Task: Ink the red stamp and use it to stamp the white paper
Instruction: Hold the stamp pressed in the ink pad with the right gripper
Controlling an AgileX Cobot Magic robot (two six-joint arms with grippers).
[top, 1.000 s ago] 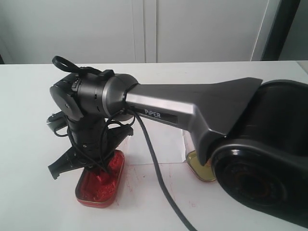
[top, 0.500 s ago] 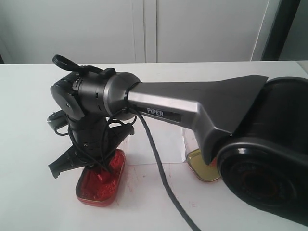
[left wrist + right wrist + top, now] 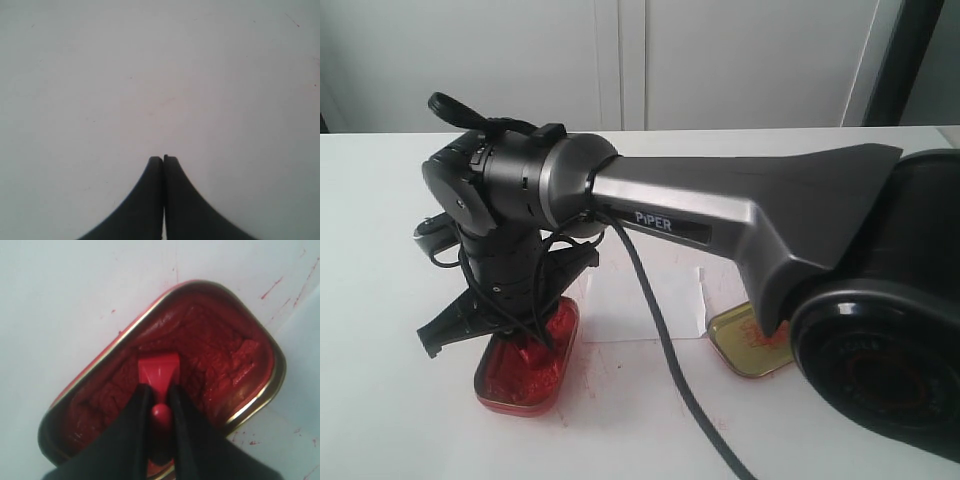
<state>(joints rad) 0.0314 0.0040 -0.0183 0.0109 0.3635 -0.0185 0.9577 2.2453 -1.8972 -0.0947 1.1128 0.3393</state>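
The right pincer (image 3: 160, 390) is clamped on the small bright red plastic stamp (image 3: 158, 371), base down in the oblong tin of red ink paste (image 3: 276, 375), so inking looks underway; stamping the small white paper sheet (image 3: 610, 310) nearby remains.

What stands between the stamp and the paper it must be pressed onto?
The ink tin does: it sticks to the stamp and has risen with it. The right hand holds the stamp down in the ink tin. The paper lies beside that tin, its visible part bare, but the tin must first come off the stamp.
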